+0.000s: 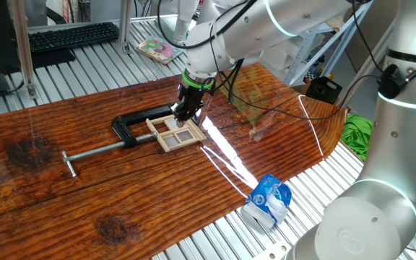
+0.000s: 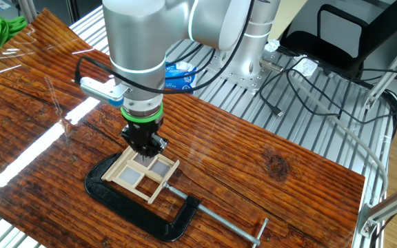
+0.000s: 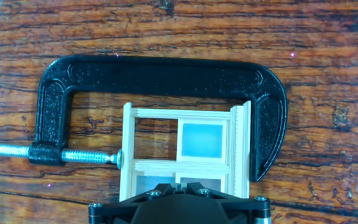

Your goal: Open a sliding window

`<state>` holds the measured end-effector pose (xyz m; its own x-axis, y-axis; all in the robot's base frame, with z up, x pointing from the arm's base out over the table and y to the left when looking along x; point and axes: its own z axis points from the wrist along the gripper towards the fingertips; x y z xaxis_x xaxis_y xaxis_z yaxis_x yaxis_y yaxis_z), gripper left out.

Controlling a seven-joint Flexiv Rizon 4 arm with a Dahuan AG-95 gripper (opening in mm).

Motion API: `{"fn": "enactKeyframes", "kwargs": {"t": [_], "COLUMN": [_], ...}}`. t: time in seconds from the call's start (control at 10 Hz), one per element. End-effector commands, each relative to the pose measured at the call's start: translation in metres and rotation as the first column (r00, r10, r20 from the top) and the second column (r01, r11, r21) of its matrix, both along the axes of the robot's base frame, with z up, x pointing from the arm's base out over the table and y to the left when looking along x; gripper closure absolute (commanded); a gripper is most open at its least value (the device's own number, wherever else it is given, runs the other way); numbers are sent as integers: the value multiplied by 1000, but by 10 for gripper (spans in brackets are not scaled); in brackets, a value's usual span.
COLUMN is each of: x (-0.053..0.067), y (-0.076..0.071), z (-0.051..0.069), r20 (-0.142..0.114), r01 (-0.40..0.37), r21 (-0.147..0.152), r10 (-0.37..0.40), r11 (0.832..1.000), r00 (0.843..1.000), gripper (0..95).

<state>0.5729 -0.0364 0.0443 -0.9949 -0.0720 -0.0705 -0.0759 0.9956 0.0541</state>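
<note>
The sliding window [image 1: 175, 133] is a small pale wood frame with crossbars, lying flat on the wooden table and held in a black C-clamp [image 1: 130, 124]. It also shows in the other fixed view [image 2: 145, 176] and the hand view [image 3: 185, 155]. My gripper [image 1: 181, 114] points straight down onto the window's middle. In the other fixed view the gripper [image 2: 145, 148] hovers above the frame. In the hand view the gripper [image 3: 175, 185] has its fingers nearly together above the window's middle upright bar. One pane is an open gap, and the others look bluish.
The C-clamp [image 3: 160, 71] arches around the window, and its long screw bar [image 1: 96, 152] runs off to the side. A blue-and-white packet [image 1: 267, 202] lies at the table's edge. A green cloth [image 1: 356, 133] and cables lie beyond the table. A keyboard [image 1: 71, 36] sits at the back.
</note>
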Motion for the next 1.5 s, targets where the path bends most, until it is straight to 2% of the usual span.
{"fn": "enactKeyframes", "kwargs": {"t": [0.1,0.5,0.8,1.0,1.1,1.5], "x": [-1,-1,0,0,0,0], "y": [0,-3,-3,-3,-3,-3], "z": [-2,-11,-11,-11,-11,-11], "r20": [-2,3,-1,-6,-34,-34], "r01": [2,7,10,24,50,85], "r21": [-2,-3,-8,-5,-4,0], "r10": [-2,-7,-10,-24,-50,-85], "r11": [1000,1000,1000,1000,999,996], "r00": [1000,1000,1000,1000,998,996], "gripper": [950,950,950,950,950,950]}}
